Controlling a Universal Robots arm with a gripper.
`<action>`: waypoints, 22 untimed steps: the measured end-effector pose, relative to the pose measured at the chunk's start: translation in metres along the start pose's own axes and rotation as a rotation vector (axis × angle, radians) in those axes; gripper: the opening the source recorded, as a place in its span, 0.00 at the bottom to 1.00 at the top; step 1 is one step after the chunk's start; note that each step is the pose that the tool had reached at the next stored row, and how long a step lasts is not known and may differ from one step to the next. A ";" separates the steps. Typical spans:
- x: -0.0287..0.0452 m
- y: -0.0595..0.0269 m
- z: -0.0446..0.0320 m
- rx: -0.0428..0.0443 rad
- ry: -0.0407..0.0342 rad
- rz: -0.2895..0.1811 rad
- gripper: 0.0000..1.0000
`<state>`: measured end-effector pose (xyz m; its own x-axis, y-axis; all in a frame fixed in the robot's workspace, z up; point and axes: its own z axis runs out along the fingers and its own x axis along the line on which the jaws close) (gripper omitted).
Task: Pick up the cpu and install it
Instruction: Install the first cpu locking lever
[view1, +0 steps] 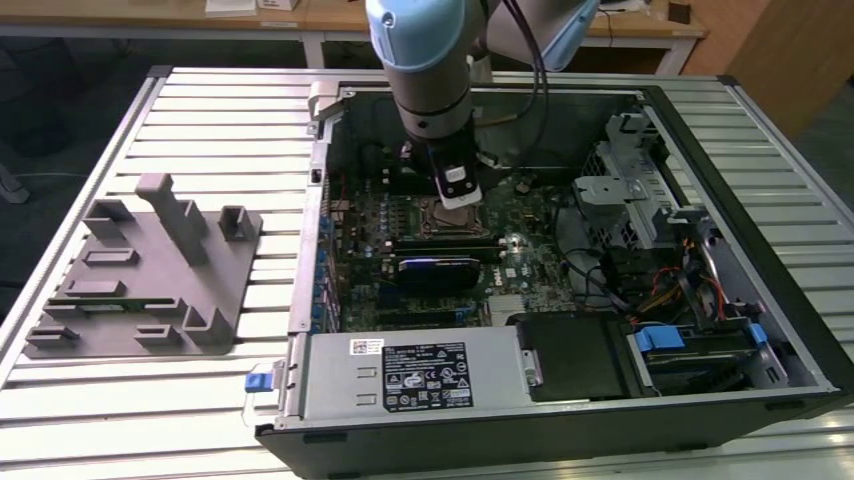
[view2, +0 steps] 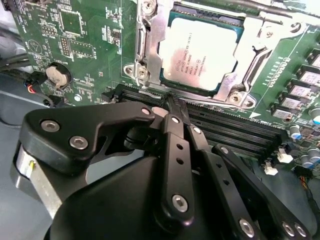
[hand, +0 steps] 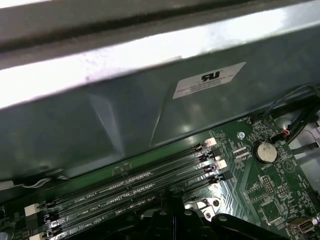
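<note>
With cpu (view2: 199, 54) seated in socket (view2: 150, 45), gripper (view2: 172, 107), fingers pressed together and empty, should lift straight, avoiding memory slots (view2: 235, 131).

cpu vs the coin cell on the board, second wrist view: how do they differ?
The cpu is square with a silvery printed top; the coin cell is round and plain. The cpu is much larger. The cpu sits inside a metal socket frame; the coin cell sits in its own small holder. Both lie flat on the green motherboard.

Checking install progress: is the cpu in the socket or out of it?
In. In the second wrist view the cpu lies flat inside the socket's metal frame, apart from the tool.
</note>
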<state>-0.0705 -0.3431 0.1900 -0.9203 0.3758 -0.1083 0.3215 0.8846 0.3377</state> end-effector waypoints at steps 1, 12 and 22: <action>-0.0001 -0.0003 0.0003 0.0003 -0.0007 0.002 0.11; -0.0002 -0.0018 0.0035 -0.0004 -0.0035 0.012 0.11; -0.0003 -0.0014 0.0025 -0.0153 0.0017 0.016 0.11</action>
<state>-0.0701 -0.3438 0.1872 -0.9156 0.3890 -0.1013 0.3324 0.8744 0.3536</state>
